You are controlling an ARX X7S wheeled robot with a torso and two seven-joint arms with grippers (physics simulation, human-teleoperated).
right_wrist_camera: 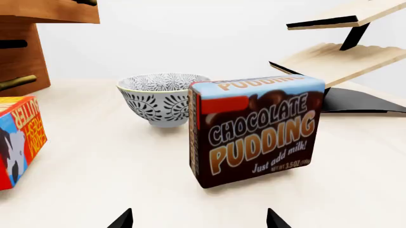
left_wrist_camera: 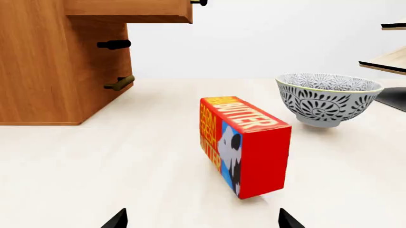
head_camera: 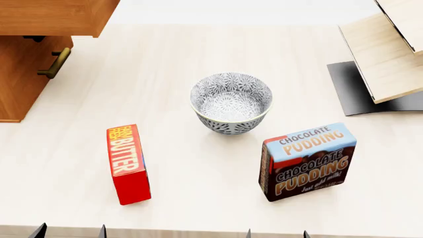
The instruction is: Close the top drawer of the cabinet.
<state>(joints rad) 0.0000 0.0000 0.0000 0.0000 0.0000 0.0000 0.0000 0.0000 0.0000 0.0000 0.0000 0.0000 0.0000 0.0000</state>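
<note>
The orange-brown wood-grain cabinet [head_camera: 20,84] stands at the far left of the table; it also shows in the left wrist view [left_wrist_camera: 44,61]. Its top drawer [head_camera: 53,17] is pulled out and overhangs the lower drawer front, whose brass bar handle [head_camera: 56,63] shows below it. In the left wrist view the top drawer [left_wrist_camera: 127,9] juts out above two lower handles. My left gripper [head_camera: 69,232] is open and empty at the near table edge, in front of the butter box. My right gripper [head_camera: 276,233] is open and empty, near the pudding box.
A red butter box [head_camera: 128,163] lies near left, a patterned bowl [head_camera: 231,101] sits mid-table, and a chocolate pudding box [head_camera: 307,161] stands near right. A pale slanted wooden shelf [head_camera: 387,54] on a black base stands at the far right.
</note>
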